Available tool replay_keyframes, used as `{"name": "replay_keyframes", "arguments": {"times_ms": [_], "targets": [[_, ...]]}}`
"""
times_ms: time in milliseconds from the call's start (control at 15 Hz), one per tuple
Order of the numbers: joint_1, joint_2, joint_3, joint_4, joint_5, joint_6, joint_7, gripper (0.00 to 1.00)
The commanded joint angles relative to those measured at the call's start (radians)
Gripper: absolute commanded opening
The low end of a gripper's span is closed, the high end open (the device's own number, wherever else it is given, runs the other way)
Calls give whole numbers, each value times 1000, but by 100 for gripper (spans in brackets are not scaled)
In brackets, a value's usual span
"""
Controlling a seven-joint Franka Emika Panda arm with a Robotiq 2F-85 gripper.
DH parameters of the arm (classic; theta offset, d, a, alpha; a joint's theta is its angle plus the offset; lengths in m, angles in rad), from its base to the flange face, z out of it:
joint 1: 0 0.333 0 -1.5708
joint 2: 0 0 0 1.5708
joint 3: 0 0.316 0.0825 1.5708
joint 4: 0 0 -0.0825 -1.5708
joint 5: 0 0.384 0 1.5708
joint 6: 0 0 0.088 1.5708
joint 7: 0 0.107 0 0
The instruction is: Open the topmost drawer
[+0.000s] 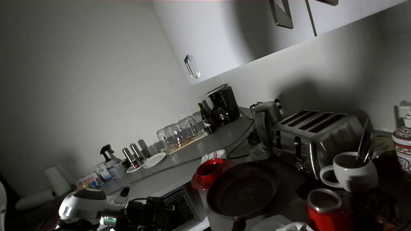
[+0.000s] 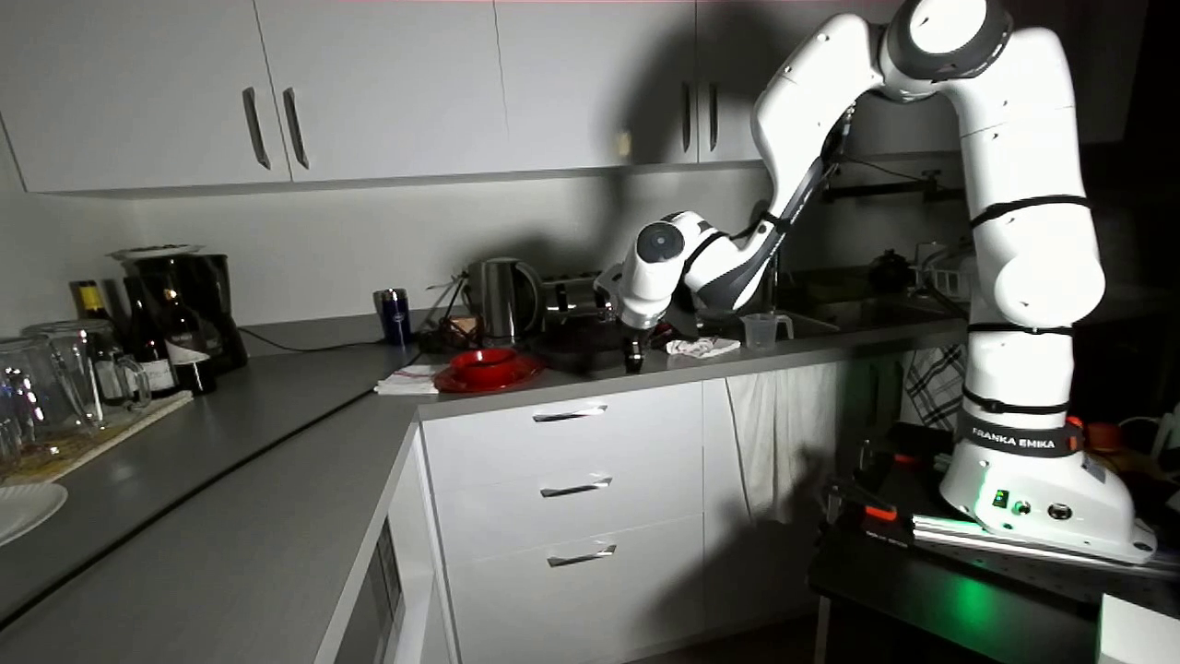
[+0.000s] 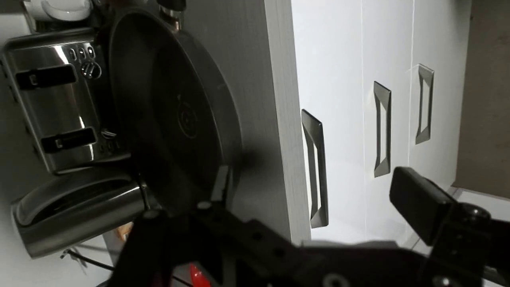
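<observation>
Gripper (image 3: pixel 312 180) spread by near counter edge (image 3: pixel 282 119), pan (image 3: pixel 171 107) on far side; top drawer (image 2: pixel 590 445) closed, open room in front.

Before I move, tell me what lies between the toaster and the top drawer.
The wrist view shows a frying pan, then a strip of counter, between the toaster and the top drawer.

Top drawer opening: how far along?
Done: nothing opened; the topmost drawer looks shut, flush with the drawer below. In hand: no grip yet; the pincer hangs open, the top handle showing between its jaws in the wrist view. Left: likely grip that handle, then pull the drawer out.
</observation>
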Motion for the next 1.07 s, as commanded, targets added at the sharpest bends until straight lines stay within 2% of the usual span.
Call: {"name": "replay_keyframes", "arguments": {"times_ms": [0,67,733,1000], "targets": [[28,77,-11,50,-24,-10,111,100],[19,45,-14,24,-7,1,54,100],[19,57,-15,28,-6,2,59,100],[32,126,-9,87,-5,4,46,100]]}}
